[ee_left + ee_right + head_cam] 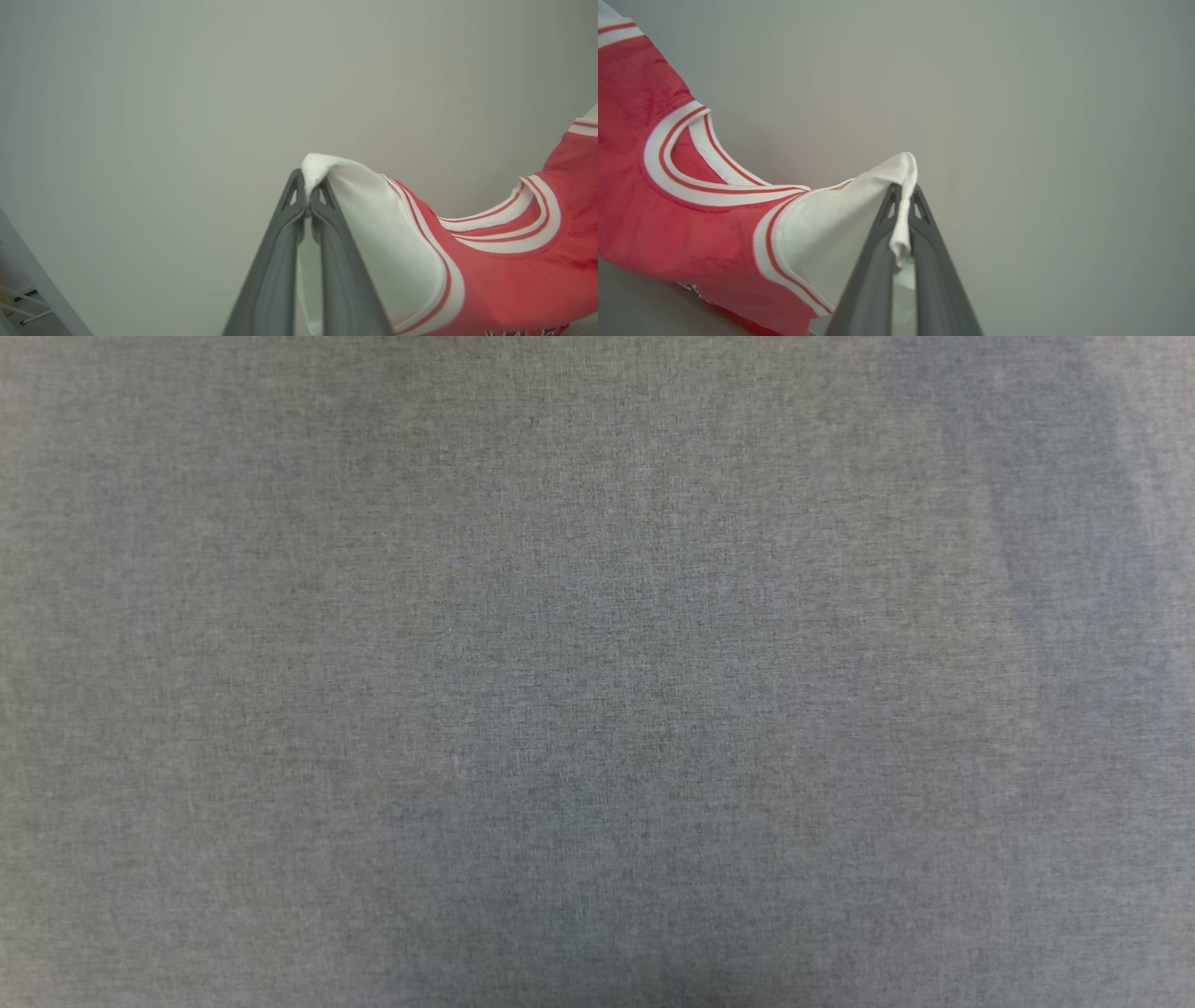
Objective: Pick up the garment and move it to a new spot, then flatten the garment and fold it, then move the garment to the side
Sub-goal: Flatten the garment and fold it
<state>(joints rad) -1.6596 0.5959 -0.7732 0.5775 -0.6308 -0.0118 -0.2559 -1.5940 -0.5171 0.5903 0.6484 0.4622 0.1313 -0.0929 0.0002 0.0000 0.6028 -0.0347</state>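
Dark grey fingers of the left hand point(307, 189) are pinched together on a fold of one white sleeve of the garment point(509, 275). The right hand point(903, 198) is clamped the same way on the other white sleeve, and the red body with its striped neckline stretches sideways from each grip. Behind it stands a plain pale wall point(187, 93), and the head view looks onto grey woven cloth point(597, 672).

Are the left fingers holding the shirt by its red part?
No, the left fingers are shut on the white sleeve of the shirt.
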